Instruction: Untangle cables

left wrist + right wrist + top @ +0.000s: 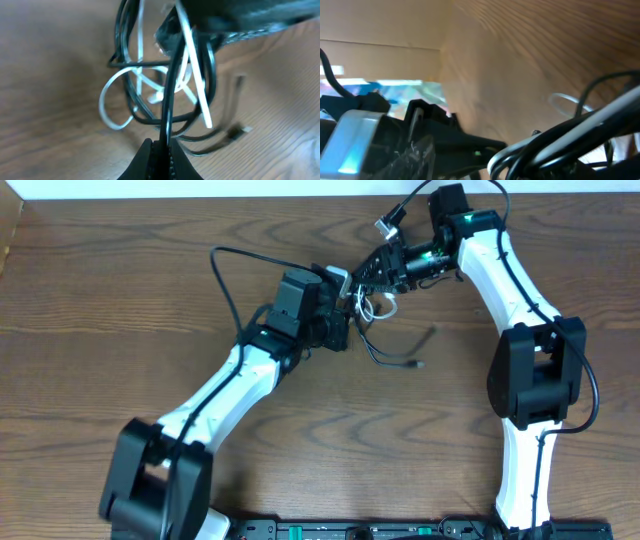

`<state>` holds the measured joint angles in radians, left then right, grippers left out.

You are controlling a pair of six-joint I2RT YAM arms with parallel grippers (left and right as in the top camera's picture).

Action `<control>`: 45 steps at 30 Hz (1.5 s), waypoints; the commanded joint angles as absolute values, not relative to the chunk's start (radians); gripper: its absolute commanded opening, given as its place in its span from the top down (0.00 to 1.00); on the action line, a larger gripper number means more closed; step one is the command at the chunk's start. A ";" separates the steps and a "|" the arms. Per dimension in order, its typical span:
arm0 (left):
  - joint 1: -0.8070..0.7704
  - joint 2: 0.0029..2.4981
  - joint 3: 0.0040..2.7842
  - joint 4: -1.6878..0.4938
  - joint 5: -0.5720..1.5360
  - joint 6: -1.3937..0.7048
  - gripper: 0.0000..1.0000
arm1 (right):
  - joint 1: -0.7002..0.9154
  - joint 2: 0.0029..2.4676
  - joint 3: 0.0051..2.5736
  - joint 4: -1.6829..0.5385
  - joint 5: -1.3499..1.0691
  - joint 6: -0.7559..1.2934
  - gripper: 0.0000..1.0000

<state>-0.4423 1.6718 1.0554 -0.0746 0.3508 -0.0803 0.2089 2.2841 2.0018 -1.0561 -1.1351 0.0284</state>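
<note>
The black cable (167, 95) and the white cable (106, 98) hang tangled together above the wooden table. My left gripper (164, 146) is shut on a strand of the black cable, which rises straight from its jaws into the knot. The right gripper (240, 17) is a dark blur at the top of the tangle, and its jaws do not show clearly. From overhead, the left gripper (347, 308) and right gripper (372, 278) meet at the tangle (374, 307). A loose black end with a plug (416, 365) lies on the table. A blurred cable bundle (570, 140) crosses the right wrist view.
The left arm's own thick black wire (216, 265) loops over the table at the upper left. A silvery wrist camera sits at the end of the right arm's wire near the far edge. Both arm bases stand along the near edge (350, 530).
</note>
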 commanded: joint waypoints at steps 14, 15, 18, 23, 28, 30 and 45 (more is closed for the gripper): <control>-0.442 1.792 1.063 -0.004 0.419 -0.147 0.92 | 0.247 2.279 1.996 -1.206 -0.741 0.160 0.40; -0.442 1.792 1.063 -0.003 0.419 -0.147 0.92 | 0.233 2.275 1.996 -1.217 -0.739 0.160 0.41; -0.442 1.792 1.063 -0.002 0.419 -0.147 0.92 | 0.193 2.260 1.996 -1.240 -0.738 0.160 0.40; -0.442 1.792 1.063 -0.002 0.419 -0.147 0.92 | 0.142 2.246 1.995 -1.245 -0.679 0.160 0.25; -0.442 1.792 1.062 -0.002 0.419 -0.147 0.93 | 0.117 2.246 1.994 -1.236 -0.624 0.244 0.24; -0.442 1.792 1.063 -0.002 0.419 -0.147 0.92 | 0.107 2.246 1.994 -1.193 -0.639 0.293 0.39; -0.442 1.794 1.063 0.002 0.419 -0.132 0.92 | 0.129 2.261 1.993 -1.053 -0.625 0.504 0.71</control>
